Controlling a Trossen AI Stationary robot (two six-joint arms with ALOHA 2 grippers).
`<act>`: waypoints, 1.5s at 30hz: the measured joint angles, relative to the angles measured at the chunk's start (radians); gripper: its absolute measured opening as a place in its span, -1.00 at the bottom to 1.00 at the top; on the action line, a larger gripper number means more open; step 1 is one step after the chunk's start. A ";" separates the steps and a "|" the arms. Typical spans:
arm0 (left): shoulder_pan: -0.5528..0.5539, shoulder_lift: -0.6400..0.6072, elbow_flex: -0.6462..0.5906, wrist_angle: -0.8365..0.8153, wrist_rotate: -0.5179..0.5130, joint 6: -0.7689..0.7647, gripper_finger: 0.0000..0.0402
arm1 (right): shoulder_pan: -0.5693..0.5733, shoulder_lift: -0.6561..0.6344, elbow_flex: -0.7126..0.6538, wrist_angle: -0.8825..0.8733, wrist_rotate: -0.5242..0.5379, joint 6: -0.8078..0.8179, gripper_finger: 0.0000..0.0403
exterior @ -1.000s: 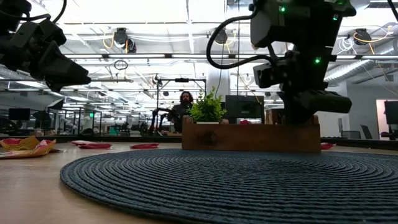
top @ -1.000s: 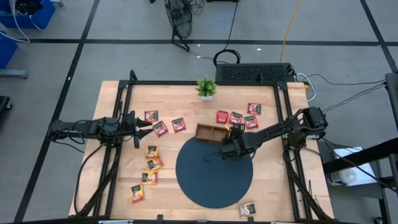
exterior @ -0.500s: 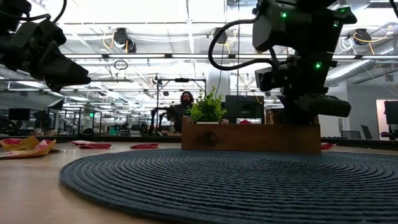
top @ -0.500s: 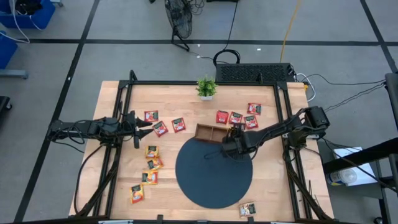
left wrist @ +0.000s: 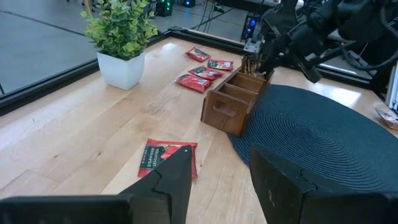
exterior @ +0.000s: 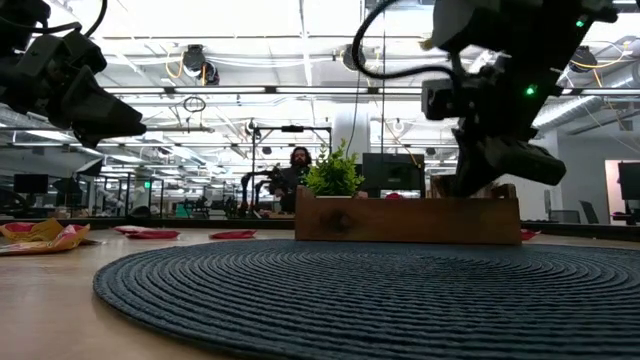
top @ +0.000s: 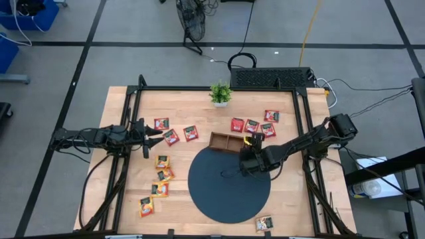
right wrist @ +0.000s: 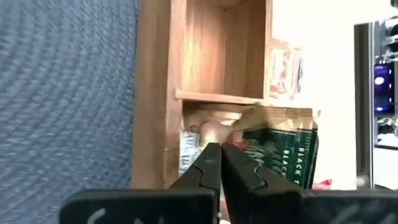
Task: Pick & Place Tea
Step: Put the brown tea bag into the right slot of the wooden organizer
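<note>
Tea sachets lie flat on the wooden table: red ones [top: 171, 137] near my left gripper and more [top: 252, 125] beyond the tray, yellow-orange ones [top: 162, 174] at the left, a pale one [top: 264, 224] at the near edge. A dark-and-yellow sachet [right wrist: 283, 146] stands tilted in the end compartment of the wooden tray [top: 226, 141]. My right gripper [right wrist: 220, 149] is shut, at that compartment, over the tray's right end. My left gripper [left wrist: 217, 180] is open above the table's left side, with a red sachet [left wrist: 166, 157] ahead of it.
A small potted plant [top: 220, 93] stands at the far edge. The tray rests on the mat's far rim. A black frame [top: 136, 99] borders the table. A person [exterior: 298, 165] shows far behind the table in the low view.
My right gripper has risen slightly at the tray's right end, tipping as it went. The sachet in the end compartment has stayed in place. The left arm has kept still.
</note>
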 joint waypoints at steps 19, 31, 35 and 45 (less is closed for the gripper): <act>0.000 0.000 0.000 0.000 0.000 0.000 -0.20 | 0.444 -0.190 -0.050 0.321 0.132 0.194 -1.00; 0.000 0.000 0.000 0.000 0.000 0.000 -0.20 | 0.695 -0.201 -0.526 1.819 -0.220 -0.313 -0.96; 0.000 0.000 0.000 0.000 0.000 0.000 -0.20 | 0.705 -0.201 -0.528 1.781 -0.327 -0.256 -0.70; 0.000 0.000 0.000 0.000 0.000 0.000 -0.20 | 0.727 -0.167 -0.260 0.844 -0.240 0.537 0.15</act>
